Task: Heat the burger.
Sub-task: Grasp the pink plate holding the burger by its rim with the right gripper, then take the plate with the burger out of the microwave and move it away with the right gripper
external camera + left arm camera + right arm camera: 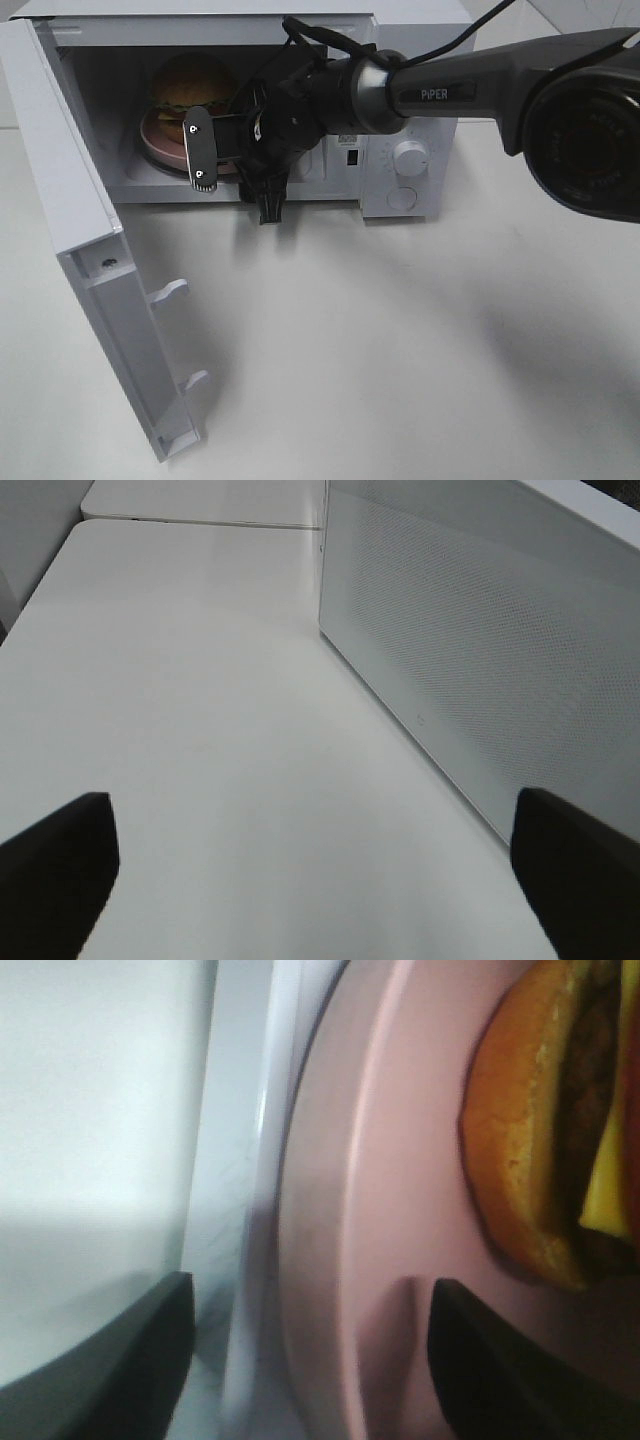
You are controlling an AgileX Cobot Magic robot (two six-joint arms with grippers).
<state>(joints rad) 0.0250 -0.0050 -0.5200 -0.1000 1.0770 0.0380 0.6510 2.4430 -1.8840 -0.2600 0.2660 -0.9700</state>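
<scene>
Your right tool (215,152) straddles the pink plate's (380,1210) rim inside the microwave (400,160), grip unclear; burger (190,85) on plate. Left tool (310,880) gapes above the table (200,730).

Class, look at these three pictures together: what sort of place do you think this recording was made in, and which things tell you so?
Probably a lab or test bench staged as a kitchen corner: a white microwave with its door open, a burger on a pink plate inside, all on a bare white table.
</scene>
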